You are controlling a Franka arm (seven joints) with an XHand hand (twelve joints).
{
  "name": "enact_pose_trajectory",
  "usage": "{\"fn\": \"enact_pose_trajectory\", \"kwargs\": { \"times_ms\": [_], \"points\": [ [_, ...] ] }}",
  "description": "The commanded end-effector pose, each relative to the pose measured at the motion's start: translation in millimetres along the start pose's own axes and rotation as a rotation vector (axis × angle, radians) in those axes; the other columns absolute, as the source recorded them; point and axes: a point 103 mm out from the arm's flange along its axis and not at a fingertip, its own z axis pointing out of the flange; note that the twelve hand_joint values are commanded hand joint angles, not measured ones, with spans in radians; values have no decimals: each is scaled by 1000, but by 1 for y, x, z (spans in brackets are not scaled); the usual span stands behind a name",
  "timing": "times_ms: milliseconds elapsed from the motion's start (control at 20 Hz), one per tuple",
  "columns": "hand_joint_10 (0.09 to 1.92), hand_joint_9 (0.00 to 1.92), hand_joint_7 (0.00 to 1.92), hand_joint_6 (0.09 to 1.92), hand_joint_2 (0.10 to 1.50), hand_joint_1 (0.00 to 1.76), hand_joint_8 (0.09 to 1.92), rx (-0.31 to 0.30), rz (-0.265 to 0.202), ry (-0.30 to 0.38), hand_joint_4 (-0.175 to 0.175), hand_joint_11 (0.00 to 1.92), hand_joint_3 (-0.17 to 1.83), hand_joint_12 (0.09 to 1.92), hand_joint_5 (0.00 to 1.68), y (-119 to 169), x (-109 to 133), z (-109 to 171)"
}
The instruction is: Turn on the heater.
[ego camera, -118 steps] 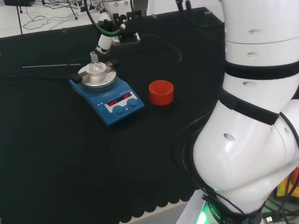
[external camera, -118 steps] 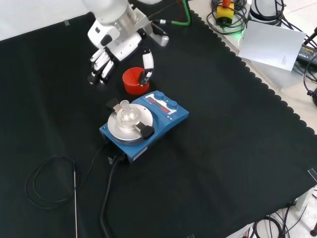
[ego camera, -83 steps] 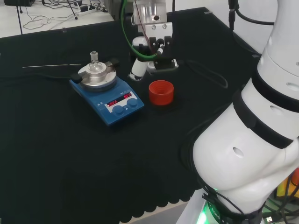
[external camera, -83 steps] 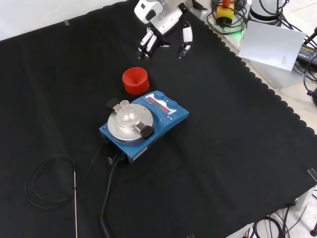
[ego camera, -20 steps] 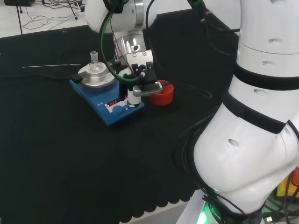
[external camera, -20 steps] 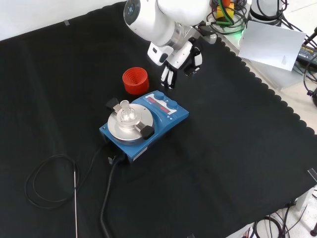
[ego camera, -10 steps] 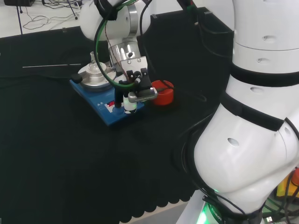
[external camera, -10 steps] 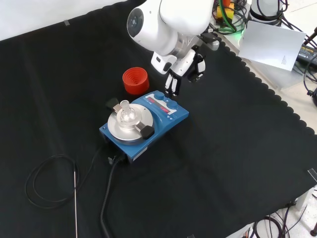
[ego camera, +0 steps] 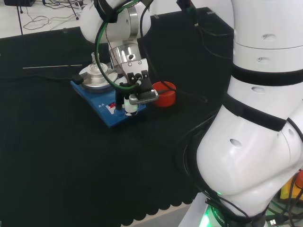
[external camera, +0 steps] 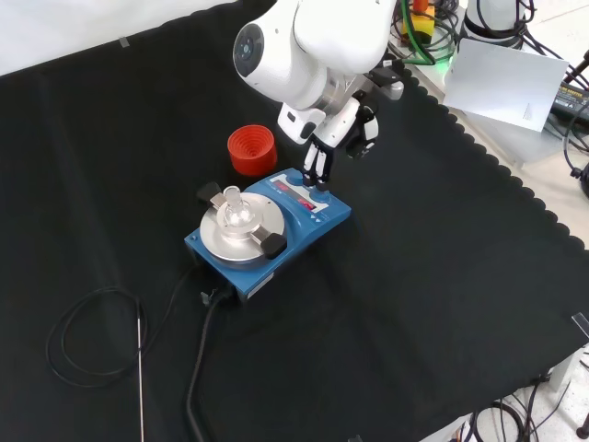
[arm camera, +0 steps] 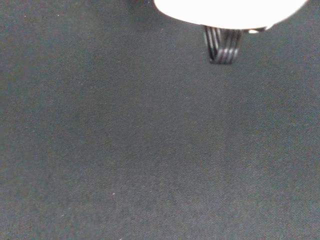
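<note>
The blue heater [external camera: 276, 224] sits on the black cloth [external camera: 442, 276] near the middle of the front view, its round metal plate [external camera: 241, 231] toward the near left and its control panel with red displays along the far right edge. 1 small clear glass flask [external camera: 234, 206] stands on the plate, between 2 black clamps. The hand [external camera: 339, 133] reaches down from the top of the front view over the panel, its fingers [external camera: 317, 166] extended rather than clenched, their tips at the panel's right end (whether they actually touch a knob cannot be told). In the head view the hand [ego camera: 135, 92] covers the right part of the panel. A red ribbed ring [external camera: 252, 150] stands on the cloth just beyond the heater in the front view, apart from it. A black cable [external camera: 198, 368] runs from the heater's near side, and a thin metal probe [external camera: 140, 368] lies at the near left.
</note>
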Motion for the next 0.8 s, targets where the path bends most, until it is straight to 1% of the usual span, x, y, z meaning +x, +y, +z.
{"fn": "enact_pose_trajectory", "kwargs": {
  "times_ms": [50,400,650,700,800],
  "points": [
    [1661,1825,1694,87,608,1439,1703,-19,2,-6,-80,1740,1065,1391,398,2,-6,-5],
    [1658,1825,1696,87,609,1438,1699,-2,-6,-2,-79,1741,1066,1391,399,7,-8,0],
    [1657,1825,1698,87,610,1437,1696,4,-12,-9,-78,1741,1066,1390,402,9,-4,3],
    [1656,1825,1698,87,610,1437,1696,5,-3,-22,-78,1741,1066,1390,402,9,4,2],
    [1656,1826,1699,87,610,1437,1695,6,0,-25,-78,1741,1066,1390,403,9,8,2]
  ]
}}
